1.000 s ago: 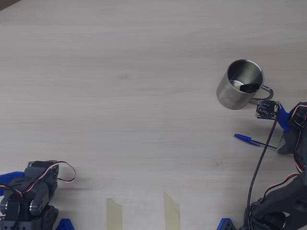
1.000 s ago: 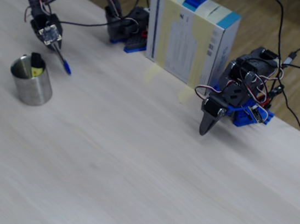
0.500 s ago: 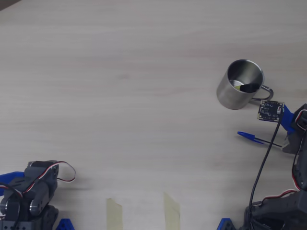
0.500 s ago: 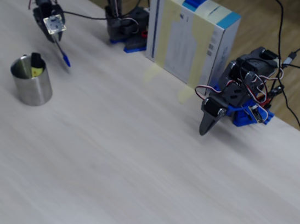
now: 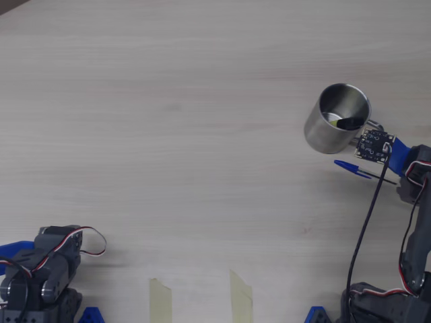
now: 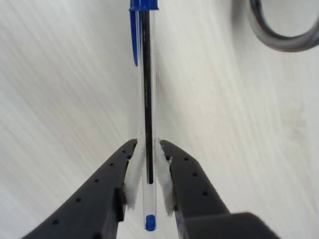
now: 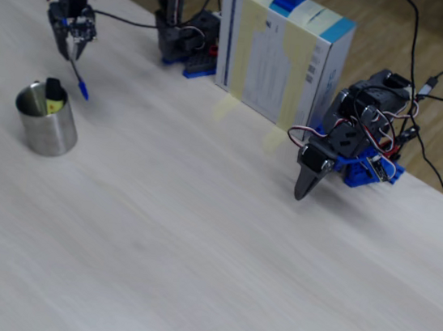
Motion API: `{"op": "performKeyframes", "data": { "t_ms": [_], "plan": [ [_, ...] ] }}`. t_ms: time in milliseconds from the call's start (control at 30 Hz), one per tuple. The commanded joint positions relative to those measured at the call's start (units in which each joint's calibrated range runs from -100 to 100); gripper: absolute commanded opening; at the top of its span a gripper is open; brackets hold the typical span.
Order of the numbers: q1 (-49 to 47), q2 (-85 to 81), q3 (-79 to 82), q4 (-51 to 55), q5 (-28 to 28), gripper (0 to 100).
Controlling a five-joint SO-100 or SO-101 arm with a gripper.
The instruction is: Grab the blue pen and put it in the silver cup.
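**Pen lifted beside the cup**

Pale wood-grain tabletop (image 5: 168, 121) fills the overhead view, bare across its middle. At right of that view the black two-finger gripper (image 6: 148, 164) pinches the slim clear-barrelled blue pen (image 6: 145, 89) near its plug end, cap pointing away, likely so the cap can enter first. The shiny steel cylindrical cup (image 5: 337, 126) stands just beside the pen, upper right of the overhead frame. A taped white-and-blue box (image 7: 283, 55) stands at the table's far edge in the fixed view.
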Motion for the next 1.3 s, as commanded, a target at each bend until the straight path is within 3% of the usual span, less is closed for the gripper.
{"op": "performKeyframes", "data": {
  "t_ms": [0, 300, 1267],
  "plan": [
    [-0.80, -4.13, 0.11, -1.33, -1.60, 2],
    [-3.42, -9.36, 0.02, -3.88, -2.49, 2],
    [-13.97, -12.18, 0.11, -22.88, -18.17, 2]
  ]
}}
